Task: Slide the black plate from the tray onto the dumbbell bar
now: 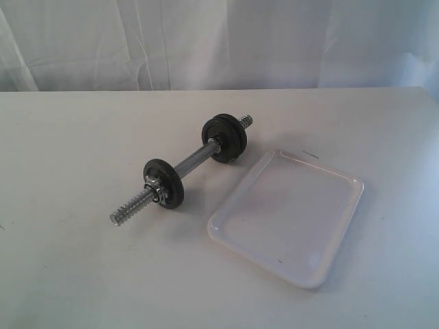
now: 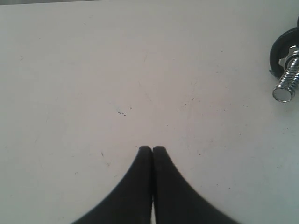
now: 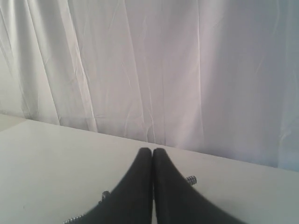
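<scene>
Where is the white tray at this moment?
In the exterior view the tray lies on the table right of centre, just right of the dumbbell bar.

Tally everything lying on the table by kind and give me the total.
black plates: 2 seen, one near each end of the bar
dumbbell bar: 1
silver nut: 1 in view, against the near plate
white tray: 1, nothing in it
Total: 5
</scene>
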Motion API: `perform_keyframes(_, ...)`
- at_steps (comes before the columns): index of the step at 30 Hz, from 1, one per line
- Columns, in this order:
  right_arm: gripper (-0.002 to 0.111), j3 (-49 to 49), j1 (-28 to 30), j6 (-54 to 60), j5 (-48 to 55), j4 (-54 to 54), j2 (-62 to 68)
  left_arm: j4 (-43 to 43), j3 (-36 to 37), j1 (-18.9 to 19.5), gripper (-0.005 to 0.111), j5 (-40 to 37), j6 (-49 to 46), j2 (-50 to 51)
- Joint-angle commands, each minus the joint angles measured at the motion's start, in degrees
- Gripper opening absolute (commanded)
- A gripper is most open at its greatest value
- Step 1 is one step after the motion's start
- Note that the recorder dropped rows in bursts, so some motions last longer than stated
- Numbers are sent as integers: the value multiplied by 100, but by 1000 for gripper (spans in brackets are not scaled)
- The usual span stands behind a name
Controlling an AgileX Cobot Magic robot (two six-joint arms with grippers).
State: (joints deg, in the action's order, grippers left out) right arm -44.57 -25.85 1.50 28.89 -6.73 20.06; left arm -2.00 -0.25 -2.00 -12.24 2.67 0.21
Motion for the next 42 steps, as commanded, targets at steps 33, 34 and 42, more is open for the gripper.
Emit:
perform_keyframes(33,0,4457,21,-150,-1244,1008,-2006,-59,25,-39,0,6,0,-21)
perform_keyframes(34,0,4457,26,-150,-1246,1156,-2006,-59,25,-39,0,6,0,-21)
perform_keyframes(42,0,4457,599,-150,-1060,1101,-2006,-59,25,-39,0,6,0,-21)
